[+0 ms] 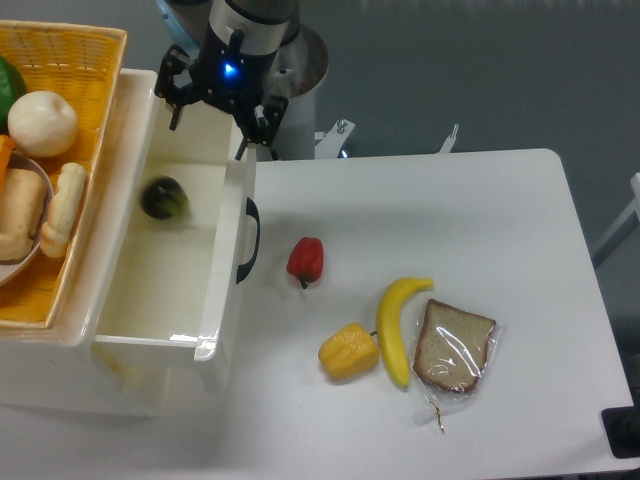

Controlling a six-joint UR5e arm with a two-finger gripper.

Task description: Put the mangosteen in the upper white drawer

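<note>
Mangosteen (pixel 165 198) is seen lying inside the upper white drawer (pixel 228 300), below the gripper (pixel 217 108), whose fingers are spread and empty; placement is judged essentially done.

The scene is viewed by a single fixed camera set high above, looking steeply down at the tabletop (pixel 450 200) from moderate distance. The arm's base is seen at the top edge, the drawer unit at left.
</note>
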